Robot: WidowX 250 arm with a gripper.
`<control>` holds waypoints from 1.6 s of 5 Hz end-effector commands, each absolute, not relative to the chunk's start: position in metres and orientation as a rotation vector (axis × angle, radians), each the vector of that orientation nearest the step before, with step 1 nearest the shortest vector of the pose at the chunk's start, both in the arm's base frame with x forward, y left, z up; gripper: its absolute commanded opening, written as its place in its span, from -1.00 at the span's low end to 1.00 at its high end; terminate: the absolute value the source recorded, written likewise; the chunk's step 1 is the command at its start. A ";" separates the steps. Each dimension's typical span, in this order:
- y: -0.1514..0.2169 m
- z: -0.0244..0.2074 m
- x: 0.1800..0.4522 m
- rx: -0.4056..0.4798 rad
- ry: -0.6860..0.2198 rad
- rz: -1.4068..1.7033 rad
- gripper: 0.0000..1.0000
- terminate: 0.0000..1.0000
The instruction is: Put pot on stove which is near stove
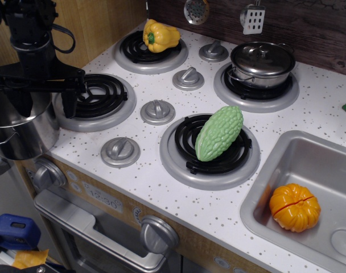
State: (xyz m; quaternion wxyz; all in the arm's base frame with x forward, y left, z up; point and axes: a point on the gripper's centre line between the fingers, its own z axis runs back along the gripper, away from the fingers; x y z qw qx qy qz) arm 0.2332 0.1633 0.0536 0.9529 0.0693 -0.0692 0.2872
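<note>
The pot is a shiny lidless steel pot standing at the far left, just off the left edge of the counter. The stove is the coil burner with a grey rim, right next to the pot. My black gripper hangs open above the pot's right side. One finger is over the pot's inside and the other is outside, over the burner's left rim. The fingers are wide apart and hold nothing.
A yellow pepper lies on the back-left burner. A lidded steel pot sits on the back-right burner. A green bitter gourd lies on the front-right burner. An orange pumpkin lies in the sink. Grey knobs stand between the burners.
</note>
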 end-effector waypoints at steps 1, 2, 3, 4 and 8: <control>0.173 0.048 0.234 0.114 -0.167 0.591 1.00 -1.00; 0.173 0.040 0.239 0.072 -0.168 0.604 1.00 -1.00; 0.173 0.039 0.243 0.068 -0.178 0.604 -1.00 -1.00; 0.170 0.047 0.245 0.088 -0.192 0.595 -1.00 -1.00; 0.147 0.082 0.268 0.118 -0.329 0.531 -1.00 -1.00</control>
